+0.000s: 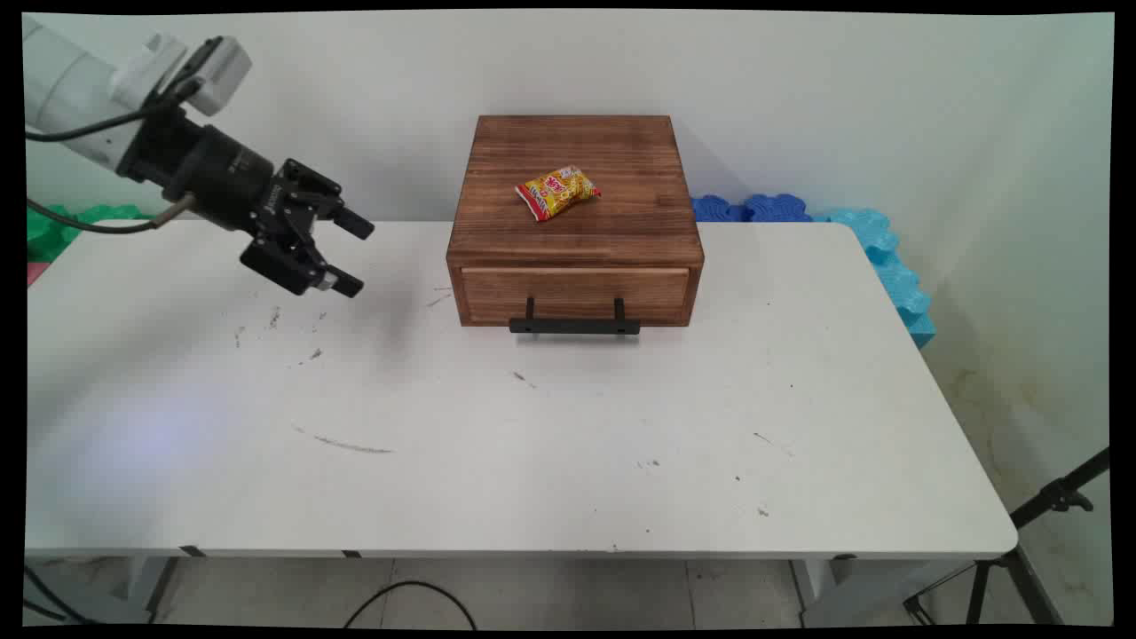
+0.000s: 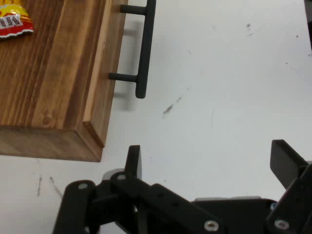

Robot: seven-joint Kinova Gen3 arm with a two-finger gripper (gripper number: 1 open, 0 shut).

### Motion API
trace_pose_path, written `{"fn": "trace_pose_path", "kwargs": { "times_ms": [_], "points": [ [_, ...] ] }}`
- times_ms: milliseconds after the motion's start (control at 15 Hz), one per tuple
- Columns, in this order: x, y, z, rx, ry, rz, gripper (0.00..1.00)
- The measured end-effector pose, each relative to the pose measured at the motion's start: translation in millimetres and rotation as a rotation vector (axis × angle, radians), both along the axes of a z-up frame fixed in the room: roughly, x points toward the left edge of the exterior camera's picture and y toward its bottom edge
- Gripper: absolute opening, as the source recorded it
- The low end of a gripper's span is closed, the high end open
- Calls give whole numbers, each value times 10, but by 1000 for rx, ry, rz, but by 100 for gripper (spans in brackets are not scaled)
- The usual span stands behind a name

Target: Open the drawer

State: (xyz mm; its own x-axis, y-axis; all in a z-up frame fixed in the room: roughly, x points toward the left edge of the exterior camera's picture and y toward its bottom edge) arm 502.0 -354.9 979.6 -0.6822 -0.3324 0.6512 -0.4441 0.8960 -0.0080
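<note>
White bench (image 1: 532, 461) carries a wooden drawer box (image 1: 575, 222), well to the right of the empty, open claw (image 1: 348, 255).
Ahead of the claw, a yellow snack packet (image 1: 557, 192) lies atop the box; its black handle (image 1: 574, 325) faces the bench's near side.

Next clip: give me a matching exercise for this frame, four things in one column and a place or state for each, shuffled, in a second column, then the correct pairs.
Things:
1. hand
2. snack packet
3. drawer
4. black handle

Places or states:
A. lying on top of the wooden box
B. pushed in, closed
C. open and empty, above the table to the left of the box
D. fixed across the drawer's front, low down

Pairs: 1-C, 2-A, 3-B, 4-D
</note>
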Motion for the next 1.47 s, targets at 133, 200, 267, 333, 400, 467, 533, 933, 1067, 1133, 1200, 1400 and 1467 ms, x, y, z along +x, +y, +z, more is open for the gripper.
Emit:
{"fn": "trace_pose_path", "kwargs": {
  "times_ms": [133, 200, 267, 333, 400, 467, 533, 933, 1067, 1133, 1200, 1400, 1467],
  "points": [
    [-114, -32, 18, 2, -10, 9, 100],
    [-148, -41, 24, 3, -13, 12, 100],
    [-214, -62, 32, 3, -18, 15, 100],
    [-282, -83, 39, 3, -25, 18, 100],
    [-328, -96, 43, 3, -30, 19, 100],
    [-396, -118, 46, 2, -41, 21, 100],
    [-475, -144, 50, 2, -55, 23, 100],
    [-1003, -360, -70, 2, -146, 26, 100],
    [-1187, -432, -168, 1, -179, 13, 100],
    [-1289, -473, -224, 0, -194, 5, 100],
    [-1379, -508, -275, 1, -204, -2, 100],
    [-1621, -609, -421, -2, -231, -26, 100],
    [-1710, -655, -482, -5, -243, -34, 100]
  ]
}}
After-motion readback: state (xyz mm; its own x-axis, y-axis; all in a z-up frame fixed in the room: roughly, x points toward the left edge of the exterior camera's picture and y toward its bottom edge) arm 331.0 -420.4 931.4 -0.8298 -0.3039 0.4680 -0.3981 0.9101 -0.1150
